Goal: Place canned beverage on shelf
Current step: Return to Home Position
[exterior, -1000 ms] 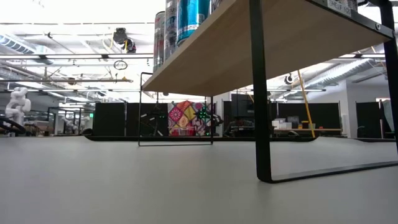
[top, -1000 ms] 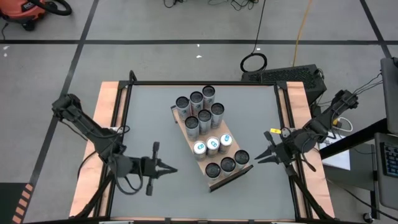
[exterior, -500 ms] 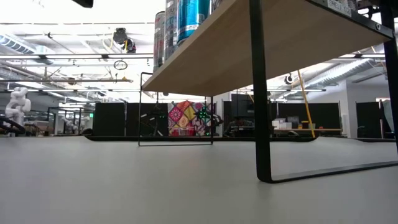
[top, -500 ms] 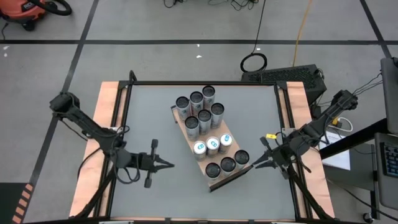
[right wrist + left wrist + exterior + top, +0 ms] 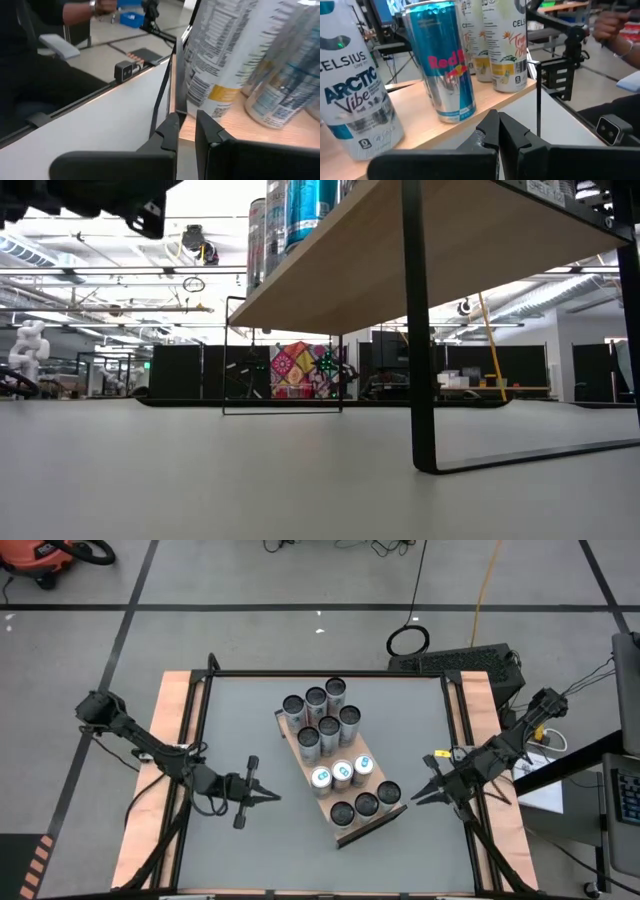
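Note:
The shelf [image 5: 345,825], a light-brown wood-grain board on black legs [image 5: 415,330], stands slantwise on the grey table's middle. Several canned beverages [image 5: 330,730] stand upright on it; the left wrist view shows a white Celsius can [image 5: 355,85] and a blue-silver Red Bull can [image 5: 442,65]. My left gripper [image 5: 272,797] is shut and holds nothing. It points level at the shelf's left long side, a short way off. My right gripper [image 5: 415,802] is also shut and holds nothing. It points at the shelf's near right corner, beside tall cans [image 5: 235,55].
A black frame rail [image 5: 330,674] rims the table, with wooden boards [image 5: 175,730] on either side. Bare grey tabletop [image 5: 240,730] lies left and right of the shelf. A person's hand [image 5: 615,22] and a person's arm [image 5: 95,7] show beyond the table.
My left gripper has sunk and drawn back a little toward the table's left and far edges, staying shut; part of that arm now shows at the low view's top left. The cans and shelf have not moved.

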You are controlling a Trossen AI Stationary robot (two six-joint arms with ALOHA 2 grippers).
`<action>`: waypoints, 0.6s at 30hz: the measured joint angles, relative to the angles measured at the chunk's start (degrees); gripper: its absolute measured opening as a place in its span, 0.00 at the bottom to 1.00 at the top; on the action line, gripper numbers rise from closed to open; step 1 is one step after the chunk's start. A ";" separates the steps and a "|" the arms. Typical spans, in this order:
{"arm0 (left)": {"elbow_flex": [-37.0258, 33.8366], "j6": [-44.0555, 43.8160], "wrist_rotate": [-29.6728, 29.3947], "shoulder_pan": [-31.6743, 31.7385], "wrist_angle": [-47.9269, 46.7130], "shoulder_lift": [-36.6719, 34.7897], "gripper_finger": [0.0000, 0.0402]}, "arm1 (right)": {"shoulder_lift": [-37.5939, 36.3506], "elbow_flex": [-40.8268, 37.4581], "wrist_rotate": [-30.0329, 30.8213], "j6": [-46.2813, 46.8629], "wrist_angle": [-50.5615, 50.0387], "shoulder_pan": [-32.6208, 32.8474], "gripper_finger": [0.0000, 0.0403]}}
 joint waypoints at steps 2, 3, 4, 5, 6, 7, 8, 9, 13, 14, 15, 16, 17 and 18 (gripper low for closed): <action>-1.72 0.00 0.42 0.18 2.28 -0.02 0.00 | -2.73 -1.58 0.00 0.00 0.55 -0.02 0.00; -2.61 0.00 0.51 0.27 2.88 -0.09 0.00 | -4.07 -2.39 0.01 0.00 0.61 -0.04 0.00; -3.52 -0.02 0.56 0.23 3.84 -0.26 0.00 | -5.33 -3.16 0.06 -0.02 0.90 -0.04 0.00; -4.53 -0.28 0.57 0.24 5.40 -0.54 0.00 | -6.48 -3.83 0.04 -0.02 1.13 -0.04 0.00; -5.51 -0.46 0.57 0.27 7.11 -0.88 0.00 | -7.66 -4.45 0.04 0.06 1.18 -0.04 0.00; -6.61 -0.62 0.57 0.27 8.75 -1.28 0.00 | -8.76 -5.00 0.04 0.09 1.18 -0.04 0.00; -7.72 -0.98 0.57 0.27 9.91 -1.71 0.00 | -9.83 -5.59 0.04 0.03 1.26 -0.04 0.00; -8.84 -1.31 0.59 0.27 10.84 -2.21 0.00 | -10.82 -6.23 0.04 -0.02 1.30 -0.04 0.00; -12.85 -2.56 0.57 0.27 15.26 -4.22 0.00 | -14.78 -8.61 0.01 -0.04 1.16 -0.04 0.00; -13.81 -2.84 0.55 0.27 16.12 -4.67 0.00 | -15.69 -9.07 0.04 0.08 1.19 -0.04 0.00; -14.57 -2.88 0.55 0.27 16.89 -5.02 0.00 | -16.49 -9.50 0.04 0.23 1.18 -0.04 0.00; -15.26 -2.93 0.55 0.25 17.20 -5.45 0.00 | -17.26 -9.92 0.02 0.30 1.17 -0.04 0.00; -16.07 -2.95 0.53 0.23 17.76 -5.94 0.00 | -17.94 -10.37 0.02 0.29 1.16 -0.04 0.00; -16.93 -2.93 0.53 0.23 18.63 -6.36 0.00 | -18.61 -10.86 0.02 0.15 1.25 -0.04 0.00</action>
